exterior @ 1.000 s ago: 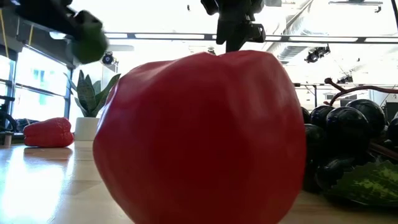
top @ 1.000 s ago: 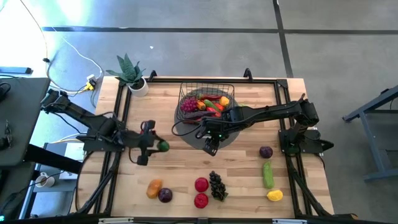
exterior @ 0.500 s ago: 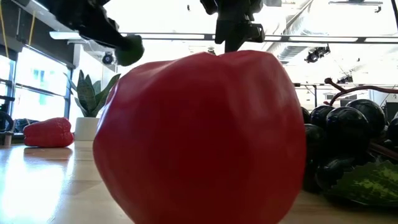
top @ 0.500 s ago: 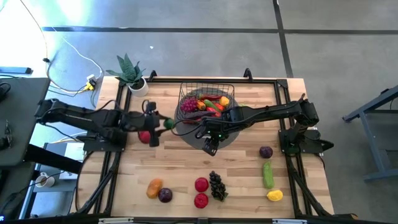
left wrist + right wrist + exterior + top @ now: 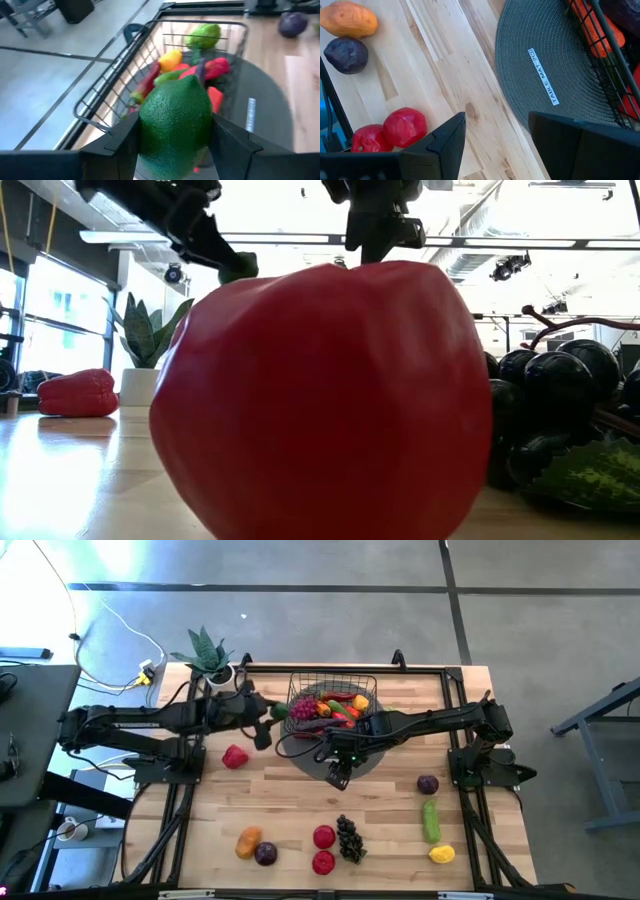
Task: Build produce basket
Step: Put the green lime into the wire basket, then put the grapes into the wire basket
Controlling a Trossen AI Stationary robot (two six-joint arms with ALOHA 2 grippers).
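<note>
Read "TABLE MAT 20" or so on a white strip (image 5: 543, 76) stuck to the grey mat (image 5: 540, 40), last characters unclear; same strip seen in left wrist view, unreadable there. Held a green fruit (image 5: 175, 122) between the left gripper's (image 5: 262, 728) fingers (image 5: 120, 145), jaws part-open around it, just at 9 o'clock of the basket (image 5: 300, 690) from above. Saw the basket at 12 o'clock of the table (image 5: 400, 790), on the mat, holding red, orange, yellow and green produce (image 5: 335, 708). Hung the right gripper (image 5: 338, 775) over the mat's 6 o'clock edge, jaws part-open, nothing between them in its wrist view. Found from above: red piece (image 5: 234, 756) at 9 o'clock, purple one (image 5: 427, 784), cucumber (image 5: 431, 820) and yellow piece (image 5: 441, 854) toward 4 o'clock, potted plant (image 5: 210, 660) at 11 o'clock. Filled the low view with one red fruit (image 5: 320, 400), grapes (image 5: 560, 410) at 3 o'clock of it. Showed in right wrist view an orange piece (image 5: 347, 20), a purple one (image 5: 345, 54) and two red fruits (image 5: 387, 132).
</note>
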